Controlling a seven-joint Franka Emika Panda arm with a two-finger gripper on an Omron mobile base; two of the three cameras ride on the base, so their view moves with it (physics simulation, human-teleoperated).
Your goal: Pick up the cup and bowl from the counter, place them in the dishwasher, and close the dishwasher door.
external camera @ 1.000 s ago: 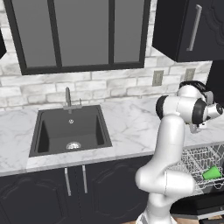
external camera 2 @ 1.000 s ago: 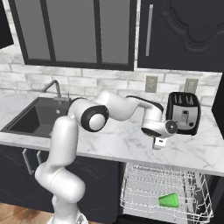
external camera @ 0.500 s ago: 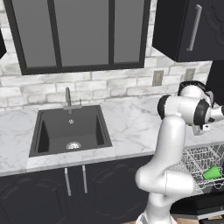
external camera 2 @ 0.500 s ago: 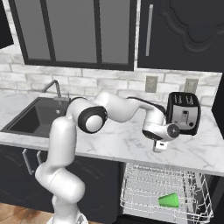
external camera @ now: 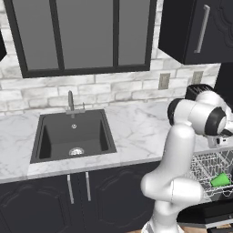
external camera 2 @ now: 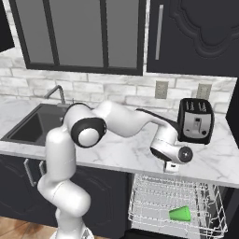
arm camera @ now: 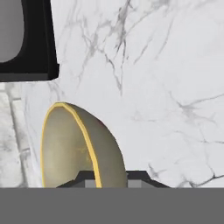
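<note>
One item left: bowl (arm camera: 78, 148), pinched by its yellow rim in the clenched fingers (arm camera: 109, 177), tilted above the counter (arm camera: 166, 87).
Risk: thin rim hold may slip on the way to the dishwasher (external camera 2: 175, 205).
Right base view: green cup (external camera 2: 180, 214) already racked.
Hand view: toaster (arm camera: 26, 39) near the bowl.

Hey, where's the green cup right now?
The green cup lies on its side in the dishwasher's white wire rack, below the counter edge and under the toaster.
</note>
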